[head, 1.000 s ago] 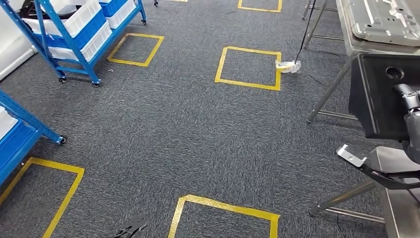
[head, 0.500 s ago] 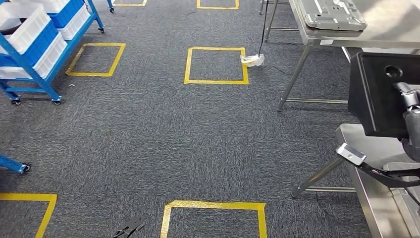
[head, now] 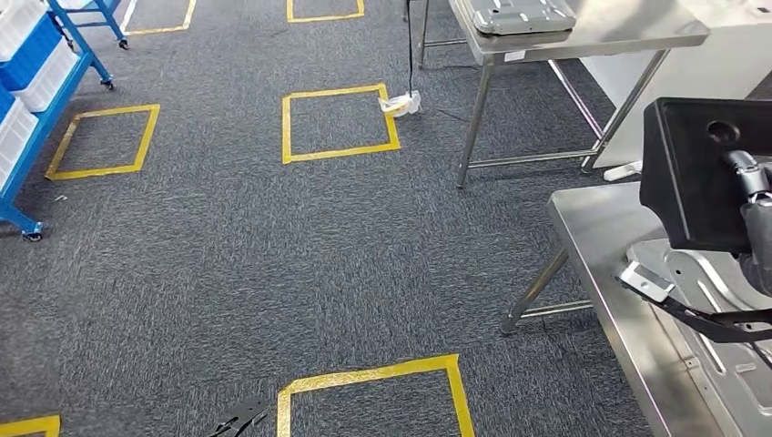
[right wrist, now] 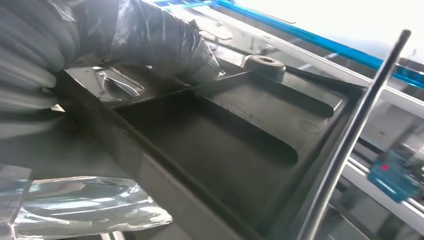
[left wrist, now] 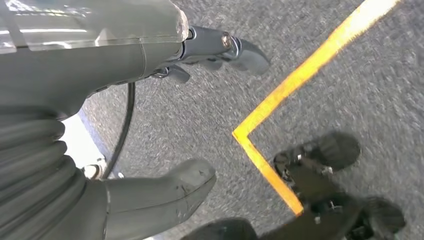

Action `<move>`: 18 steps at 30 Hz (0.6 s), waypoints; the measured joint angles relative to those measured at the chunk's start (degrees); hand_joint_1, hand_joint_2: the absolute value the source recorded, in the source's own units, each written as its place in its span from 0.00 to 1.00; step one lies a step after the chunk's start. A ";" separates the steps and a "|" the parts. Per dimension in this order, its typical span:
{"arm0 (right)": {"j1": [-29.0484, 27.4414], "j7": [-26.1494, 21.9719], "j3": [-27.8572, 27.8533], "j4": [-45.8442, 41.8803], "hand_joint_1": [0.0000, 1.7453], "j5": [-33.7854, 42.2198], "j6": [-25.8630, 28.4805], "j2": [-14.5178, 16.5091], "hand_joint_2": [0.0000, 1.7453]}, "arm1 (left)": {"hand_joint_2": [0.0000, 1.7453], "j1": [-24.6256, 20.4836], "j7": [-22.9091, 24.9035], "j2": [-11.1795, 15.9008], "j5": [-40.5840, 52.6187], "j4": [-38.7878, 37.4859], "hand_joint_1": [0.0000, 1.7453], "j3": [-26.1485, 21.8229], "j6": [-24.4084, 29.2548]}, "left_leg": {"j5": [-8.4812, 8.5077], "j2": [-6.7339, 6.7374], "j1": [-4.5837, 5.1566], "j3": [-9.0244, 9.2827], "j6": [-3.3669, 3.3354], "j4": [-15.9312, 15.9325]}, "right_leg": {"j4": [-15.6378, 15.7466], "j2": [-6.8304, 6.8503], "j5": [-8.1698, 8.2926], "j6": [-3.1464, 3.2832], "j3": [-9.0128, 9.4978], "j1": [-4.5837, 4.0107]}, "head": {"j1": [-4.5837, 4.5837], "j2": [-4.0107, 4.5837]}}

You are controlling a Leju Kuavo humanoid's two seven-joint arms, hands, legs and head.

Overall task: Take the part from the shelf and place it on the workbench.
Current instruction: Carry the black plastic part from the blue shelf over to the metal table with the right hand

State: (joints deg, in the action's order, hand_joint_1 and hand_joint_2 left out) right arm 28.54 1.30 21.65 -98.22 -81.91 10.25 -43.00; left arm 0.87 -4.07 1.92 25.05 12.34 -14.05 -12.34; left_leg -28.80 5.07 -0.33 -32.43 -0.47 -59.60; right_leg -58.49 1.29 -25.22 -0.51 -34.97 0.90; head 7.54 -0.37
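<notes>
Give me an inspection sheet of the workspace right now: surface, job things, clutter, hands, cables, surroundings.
Surface: steel workbench at right, a pressed metal panel lying on it.
Job's things: black part held up over the workbench.
Clutter: white wad on the carpet.
Hands: right hand grips the black part; left hand holds nothing, over the carpet.
Cables: black cable hanging to the wad.
Surroundings: yellow tape squares, blue shelf, second table.
</notes>
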 joint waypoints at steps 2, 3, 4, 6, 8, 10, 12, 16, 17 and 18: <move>-0.42 0.45 0.10 0.01 1.00 -0.28 0.03 0.11 1.00 | 1.00 0.14 0.02 0.02 0.05 -0.01 0.00 -0.26 -0.02 | -3.17 -2.92 -0.27 -2.36 0.21 -5.35 | 0.26 -1.08 0.19 0.71 0.15 0.09 | 0.02 0.00; -0.76 0.71 0.22 0.04 1.00 -0.51 0.05 0.19 1.00 | 1.00 0.29 0.05 0.03 0.08 -0.01 0.00 -0.36 -0.03 | -4.98 -3.90 -0.29 -4.24 0.19 -9.21 | 0.23 -1.67 0.20 0.94 0.12 0.02 | 0.03 0.00; -1.18 0.91 0.37 0.07 1.00 -0.72 0.08 0.27 1.00 | 1.00 0.48 0.09 0.04 0.10 -0.01 0.00 -0.45 -0.03 | -6.16 -4.38 -0.29 -6.00 0.19 -12.67 | 0.17 -2.36 0.18 1.05 0.08 -0.07 | 0.03 0.00; -1.99 1.26 0.58 0.19 1.00 -0.96 0.13 0.41 1.00 | 1.00 0.75 0.13 0.04 0.15 -0.01 0.00 -0.56 -0.03 | -5.47 -4.76 -0.28 -7.45 0.08 -14.77 | -0.06 -3.89 0.10 1.12 0.05 -0.20 | 0.03 0.00; -2.58 1.55 0.61 0.39 1.00 -1.01 0.17 0.48 1.00 | 1.00 0.79 0.13 0.09 0.15 -0.01 0.00 -0.61 -0.08 | -1.23 -5.89 -0.31 -5.12 -0.26 -8.87 | -0.41 -5.42 -0.05 1.01 0.01 -0.19 | 0.03 0.00; -2.91 1.70 0.58 0.62 1.00 -1.07 0.21 0.51 1.00 | 1.00 0.83 0.11 0.25 0.15 -0.01 0.00 -0.74 -0.26 | 1.47 -8.24 -0.40 -2.22 -0.58 -2.24 | -0.87 -6.86 -0.20 0.63 -0.34 -0.18 | 0.02 0.00; -3.15 1.71 0.51 0.86 1.00 -1.19 0.23 0.53 1.00 | 1.00 0.91 0.13 0.44 0.16 -0.01 0.00 -1.07 -0.54 | 1.59 -9.03 -0.32 -1.28 -0.74 -0.12 | -1.05 -8.18 -0.05 -0.01 -0.87 -0.02 | 0.03 -0.01; -3.52 1.34 0.17 1.51 1.00 -1.30 -0.10 0.45 1.00 | 1.00 0.67 0.35 0.67 0.44 -0.01 0.00 -1.64 -0.81 | 2.39 -6.32 -0.26 -0.71 -2.00 1.39 | -2.85 -6.73 -1.23 -1.34 -2.20 0.29 | -0.04 0.00; -3.44 1.18 0.11 1.69 1.00 -1.25 -0.41 0.46 1.00 | 1.00 0.66 0.37 0.69 0.54 -0.01 0.00 -1.78 -0.81 | 2.57 -5.60 -0.27 -0.60 -2.26 1.74 | -5.46 -4.84 -2.78 -1.49 -3.41 0.24 | -0.09 0.00; -3.35 1.04 0.08 1.89 1.00 -1.16 -0.80 0.51 1.00 | 1.00 0.74 0.38 0.70 0.62 -0.01 0.00 -1.92 -0.83 | 2.61 -4.97 -0.19 -0.56 -2.39 1.87 | -8.96 -3.10 -4.56 -1.65 -5.03 0.15 | -0.13 0.00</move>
State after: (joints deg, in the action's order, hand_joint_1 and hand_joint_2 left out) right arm 25.20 2.34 21.74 -96.33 -83.08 9.45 -42.50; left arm 1.61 -3.68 2.62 25.67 12.33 -15.98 -13.17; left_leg -26.19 0.10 -0.52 -32.99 -2.86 -57.73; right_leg -67.46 -1.81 -29.79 -2.16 -40.01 1.05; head 7.40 -0.37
